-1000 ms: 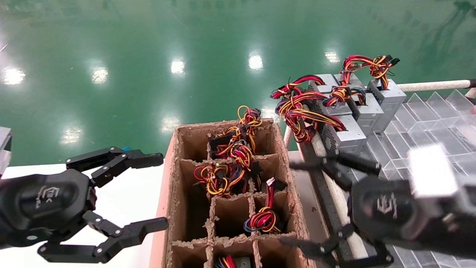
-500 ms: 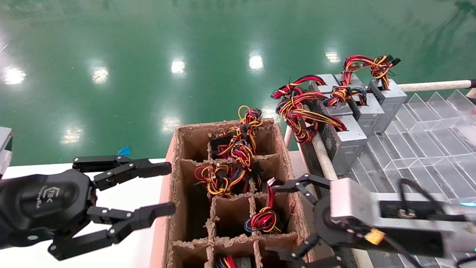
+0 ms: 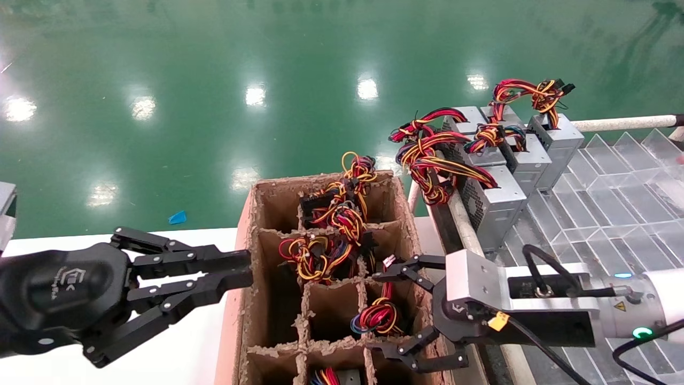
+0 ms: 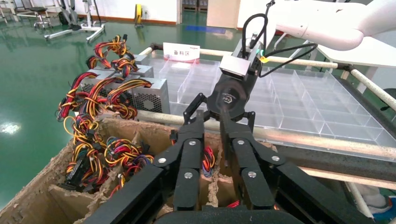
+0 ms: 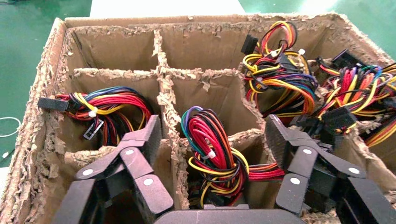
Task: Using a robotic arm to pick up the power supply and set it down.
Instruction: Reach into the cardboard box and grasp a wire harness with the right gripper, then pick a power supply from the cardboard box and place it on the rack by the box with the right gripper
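The power supply (image 3: 378, 316) is sitting down in a right-hand cell of the cardboard box (image 3: 243, 299), only its coil of red, yellow and black wires (image 5: 215, 156) showing. The robotic arm's gripper (image 3: 398, 310) is hovering at the box's right wall, jaws spread wide on either side of that coil, touching nothing. Over on the left, the left gripper (image 3: 235, 272) is pointing at the box's left wall, fingers drawn nearly together. Far right, other grey units (image 3: 499, 195) are standing on the clear tray (image 3: 614, 208).
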You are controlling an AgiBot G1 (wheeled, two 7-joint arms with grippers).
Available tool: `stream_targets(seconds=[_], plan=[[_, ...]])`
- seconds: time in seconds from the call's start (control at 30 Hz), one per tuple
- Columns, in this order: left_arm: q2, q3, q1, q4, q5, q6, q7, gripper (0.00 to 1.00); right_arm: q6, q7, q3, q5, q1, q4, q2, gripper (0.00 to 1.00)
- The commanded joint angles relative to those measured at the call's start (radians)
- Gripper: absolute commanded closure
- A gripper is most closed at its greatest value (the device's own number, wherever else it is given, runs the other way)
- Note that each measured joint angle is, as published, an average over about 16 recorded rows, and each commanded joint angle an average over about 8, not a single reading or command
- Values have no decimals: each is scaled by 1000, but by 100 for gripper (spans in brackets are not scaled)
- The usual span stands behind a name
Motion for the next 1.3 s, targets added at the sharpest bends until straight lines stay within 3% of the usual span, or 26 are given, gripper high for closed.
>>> stream_targets(seconds=[0.03, 0.97, 1.3], plan=[[0, 0, 0, 0, 0, 0, 0, 100, -6, -2, -7, -9, 10, -13, -8, 100], [0, 0, 0, 0, 0, 0, 0, 100, 18, 17, -10, -53, 5, 58, 31, 100], [0, 0, 0, 0, 0, 0, 0, 100, -63, -24, -24, -96, 86, 192, 68, 100]])
